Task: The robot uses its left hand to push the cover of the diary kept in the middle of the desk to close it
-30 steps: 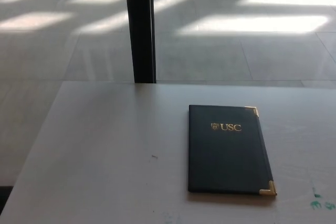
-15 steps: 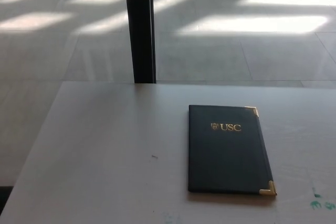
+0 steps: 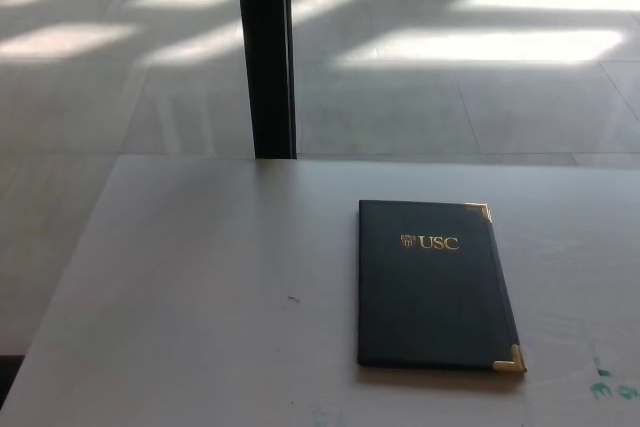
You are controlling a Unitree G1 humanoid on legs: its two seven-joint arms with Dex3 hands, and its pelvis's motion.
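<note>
- No hand on screen: neither the left nor the right shows anywhere in the head view, so I cannot tell whether the fingers are spread, pressed together or pinching anything.
- Out to the thing that matters: the diary (image 3: 432,285) lies flat on the desk (image 3: 200,277), right of centre and low in the frame.
- Its dark cover faces up, gold "USC" lettering (image 3: 431,242) near the top, and gold corner caps at the upper right (image 3: 485,211) and lower right (image 3: 511,360).
- The spine looks to run down the left edge, with the capped edge to the right.
- Judging by that flat, face-up cover, the diary looks already shut; no pages show and no flap stands up.
- So the step in hand reads as the finish, or just after it: the closing push seems done and the arm is out of shot.
- If any move is left, it calls for little: the left hand coming in from the left of the frame, palm down, to press the cover and confirm it sits flush.
- It should do that without sliding the diary toward the right edge of the desk.
- Farther out: the pale desk is bare around the diary, save a small dark speck (image 3: 293,298) left of it and green marks (image 3: 608,382) at the lower right.
- Beyond the desk, a dark post (image 3: 265,52) rises at upper centre-left over a sunlit tiled floor (image 3: 480,47).
</note>
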